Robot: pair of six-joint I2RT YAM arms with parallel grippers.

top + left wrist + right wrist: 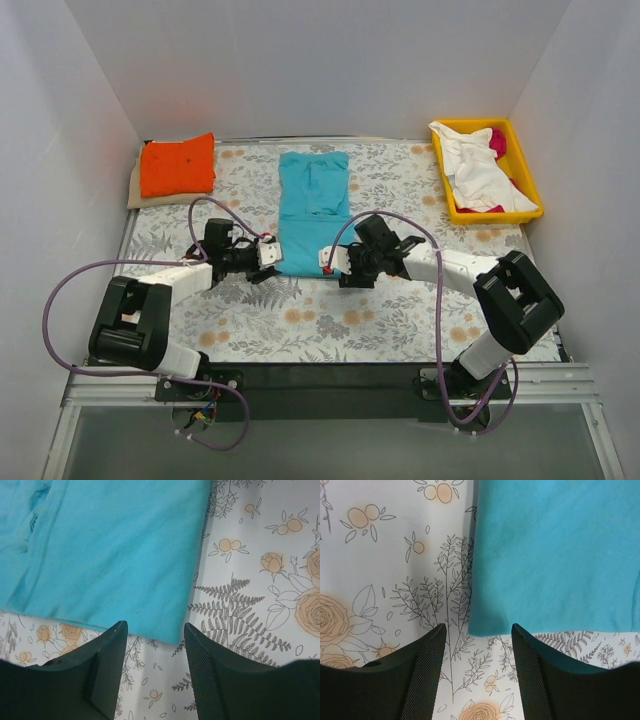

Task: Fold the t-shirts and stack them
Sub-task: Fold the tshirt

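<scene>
Centrally, from the middle toward 12 o'clock, the teal t-shirt (312,210) lies flat as a long narrow panel, sleeves already turned in, its hem edge nearest the arms. The left fingers (107,660) are apart and hold nothing, with the hem corner at 7 o'clock of the panel lying just beyond their gap. The right fingers (535,665) are likewise apart and empty, lined up on the hem corner at 5 o'clock.

By judgement, the cloth is light, limp and without stiffness, so it will sag and drag between any two held points. The two hem corners are the sensible holds. Each pinch should take every layer at the corner, or the lower one may be left behind.

The counter (600,372) is covered by a floral cloth (400,300), itself soft. A pinch set too deep could gather it along with the shirt.

An orange t-shirt (178,165) sits folded at 10 o'clock. At 2 o'clock a yellow tray (527,165) holds a crumpled white t-shirt (480,175) and a magenta t-shirt (497,140). White walls (300,60) enclose three sides, so room to swing is modest.
</scene>
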